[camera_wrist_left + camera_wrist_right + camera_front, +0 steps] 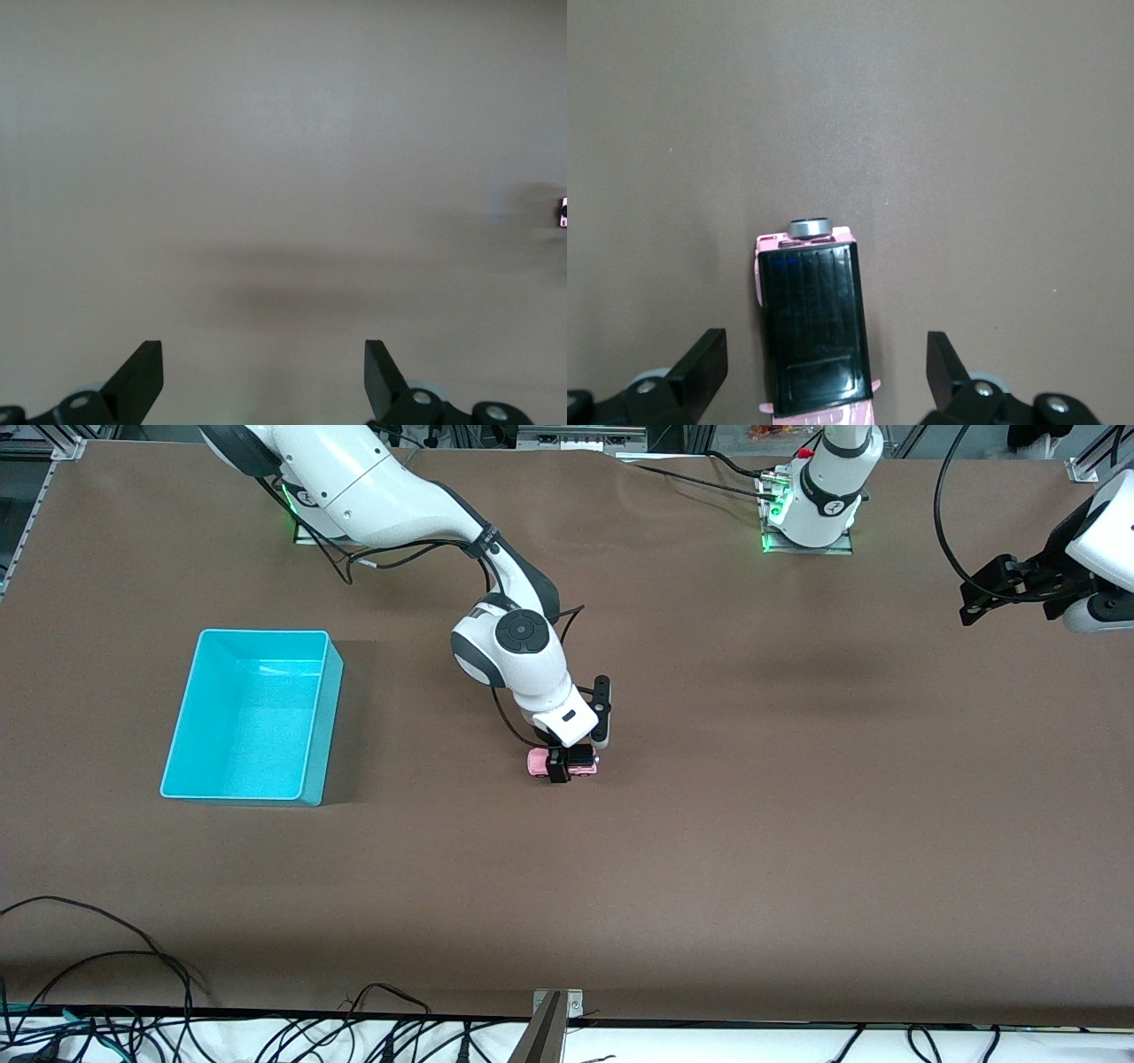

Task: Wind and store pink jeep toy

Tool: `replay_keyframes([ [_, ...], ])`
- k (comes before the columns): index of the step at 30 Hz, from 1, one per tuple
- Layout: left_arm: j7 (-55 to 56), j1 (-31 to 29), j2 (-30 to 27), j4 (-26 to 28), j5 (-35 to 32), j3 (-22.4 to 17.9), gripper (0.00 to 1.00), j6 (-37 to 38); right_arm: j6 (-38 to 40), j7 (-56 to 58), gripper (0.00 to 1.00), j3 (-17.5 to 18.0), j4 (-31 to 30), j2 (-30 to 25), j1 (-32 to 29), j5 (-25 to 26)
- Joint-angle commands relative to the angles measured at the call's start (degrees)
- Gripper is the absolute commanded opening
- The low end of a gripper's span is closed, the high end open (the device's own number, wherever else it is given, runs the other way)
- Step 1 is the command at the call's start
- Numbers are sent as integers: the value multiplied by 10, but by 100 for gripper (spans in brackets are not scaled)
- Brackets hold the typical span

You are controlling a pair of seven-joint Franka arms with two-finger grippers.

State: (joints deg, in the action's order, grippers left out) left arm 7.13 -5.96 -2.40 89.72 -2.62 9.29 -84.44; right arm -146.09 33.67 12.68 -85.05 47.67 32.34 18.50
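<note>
- Near the middle of the brown tabletop (709, 850) sits the pink jeep toy (563, 763), wheels down, its black roof panel facing up and a spare wheel on one end
- Right pincer (567, 766) is lowered over the jeep, its two dark fingers (700, 367) spread wide on either side of the body; in the right wrist view neither finger touches the toy (813, 328), so nothing is held
- Right arm reaches in from its base at the top of the front view, wrist bent down above the toy
- Turquoise bin (312, 713) stands on the tabletop toward the right arm's end, well apart from the jeep, with nothing seen inside
- Left pincer (992, 593) waits in the air over the left arm's end of the tabletop, fingers (142, 376) wide apart and holding nothing; its wrist view shows bare tabletop below and the toy (563, 212) only as a speck at the edge
- Loose black cables (106, 992) lie along the tabletop edge nearest the front camera
</note>
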Motion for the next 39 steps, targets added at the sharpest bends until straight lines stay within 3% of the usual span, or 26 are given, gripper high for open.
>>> replay_keyframes([
  [1,0,-7,8,-17,15,6,100,12,-4,3,100,3,17,22,-1,11],
  [6,1,-6,8,-17,15,7,100,13,-11,4,99,3,17,36,5,13],
  [8,1,-7,8,-17,15,6,100,14,-16,7,80,2,17,36,0,13],
  [12,1,-6,8,-18,15,7,100,14,-13,29,19,3,22,32,-7,11],
  [14,1,-5,7,-17,15,8,100,14,-10,29,3,3,22,29,-8,9],
  [29,0,0,7,-20,15,9,100,18,131,34,0,8,20,-66,-41,-2],
  [39,0,0,7,-20,15,9,100,18,260,118,0,5,16,-149,-120,-138],
])
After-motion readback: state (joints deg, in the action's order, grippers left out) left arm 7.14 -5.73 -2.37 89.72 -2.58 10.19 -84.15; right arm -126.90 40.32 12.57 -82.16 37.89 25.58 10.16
